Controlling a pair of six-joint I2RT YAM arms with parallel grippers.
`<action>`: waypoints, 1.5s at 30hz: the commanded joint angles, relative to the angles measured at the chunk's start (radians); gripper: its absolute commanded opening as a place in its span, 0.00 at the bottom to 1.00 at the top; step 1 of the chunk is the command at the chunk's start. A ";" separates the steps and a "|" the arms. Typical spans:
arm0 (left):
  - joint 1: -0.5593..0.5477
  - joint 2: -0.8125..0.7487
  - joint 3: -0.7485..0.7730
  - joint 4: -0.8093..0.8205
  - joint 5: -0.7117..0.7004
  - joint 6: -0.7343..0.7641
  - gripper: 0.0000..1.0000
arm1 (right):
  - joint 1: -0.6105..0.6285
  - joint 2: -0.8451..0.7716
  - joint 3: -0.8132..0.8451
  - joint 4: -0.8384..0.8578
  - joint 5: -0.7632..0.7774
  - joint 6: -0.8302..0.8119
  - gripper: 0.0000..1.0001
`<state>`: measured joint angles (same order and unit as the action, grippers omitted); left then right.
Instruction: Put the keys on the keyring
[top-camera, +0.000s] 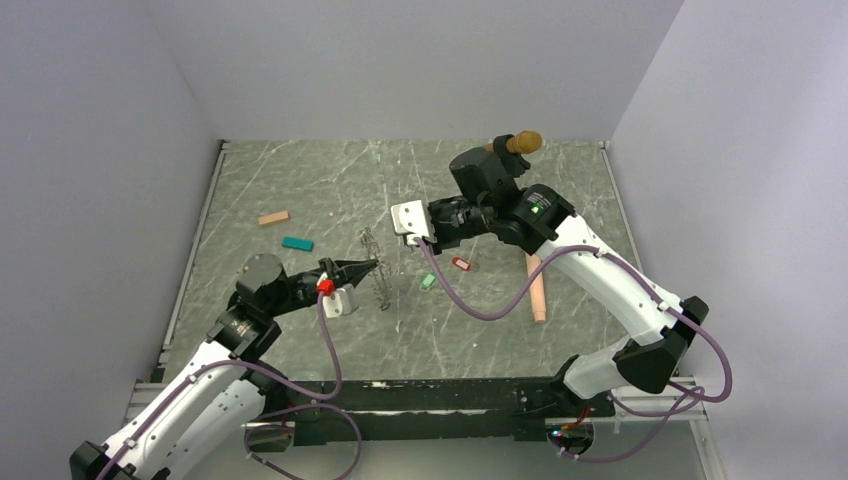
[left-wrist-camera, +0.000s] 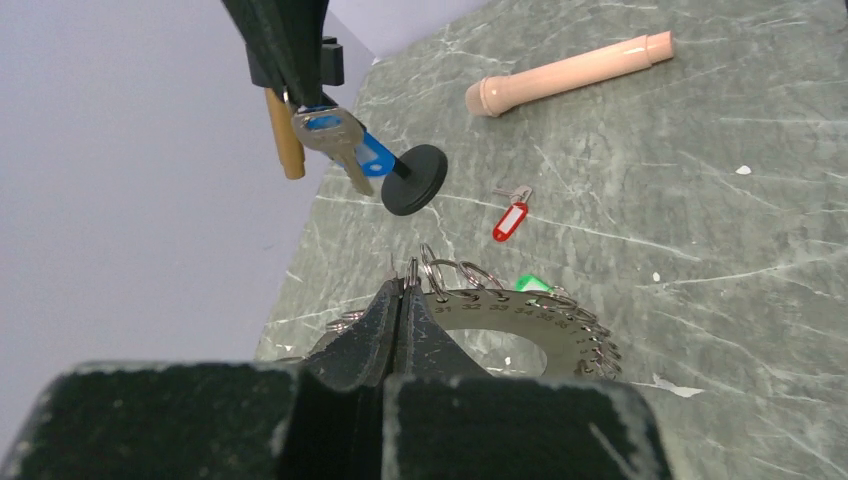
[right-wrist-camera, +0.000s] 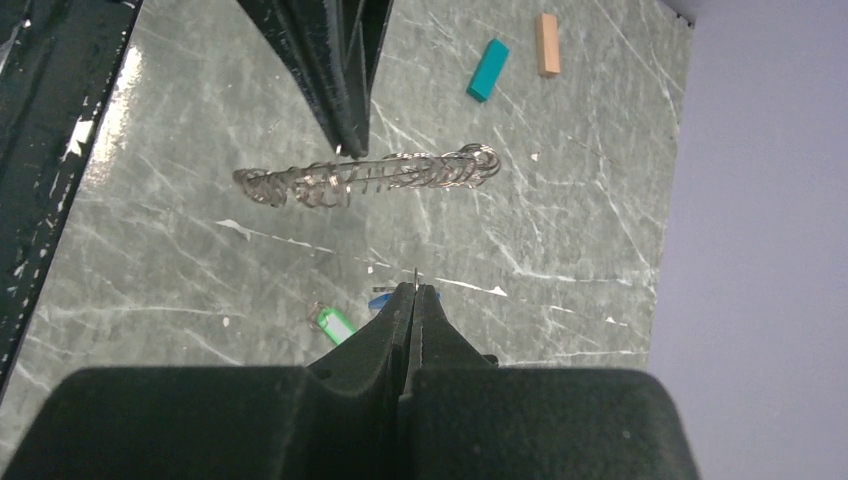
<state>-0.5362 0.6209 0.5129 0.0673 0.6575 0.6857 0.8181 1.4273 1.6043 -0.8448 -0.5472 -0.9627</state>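
— Keyring (left-wrist-camera: 480, 312), mid-table: probably light, stiff, slippery. Left gripper (left-wrist-camera: 405, 290) is pinching one ring, fully closed.
— Blue-tagged key (left-wrist-camera: 335, 140), at its two o'clock from above: right gripper (right-wrist-camera: 413, 292) is clamping its head end, fully closed.

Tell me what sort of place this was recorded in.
Most likely a robotics lab test cell: plain white walls box in a marbled grey tabletop, two arms stand bolted at its near edge, and props like a wooden dowel and teal block lie about.

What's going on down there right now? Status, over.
Left end effector shut on keyring. Right end effector shut on blue key. Red key, green key on table. Nothing in between.
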 joint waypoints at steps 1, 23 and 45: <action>-0.021 -0.041 0.012 0.040 0.025 0.041 0.00 | 0.006 -0.001 -0.025 0.071 0.022 -0.022 0.00; -0.019 -0.035 -0.019 0.161 0.001 -0.075 0.00 | 0.094 0.033 -0.090 0.109 -0.037 -0.030 0.00; -0.020 -0.013 0.012 0.161 -0.168 -0.167 0.00 | 0.188 0.035 -0.106 0.168 0.023 0.120 0.00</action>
<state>-0.5598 0.5999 0.4862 0.1532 0.5770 0.5285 0.9714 1.4628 1.4742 -0.6872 -0.4736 -0.8841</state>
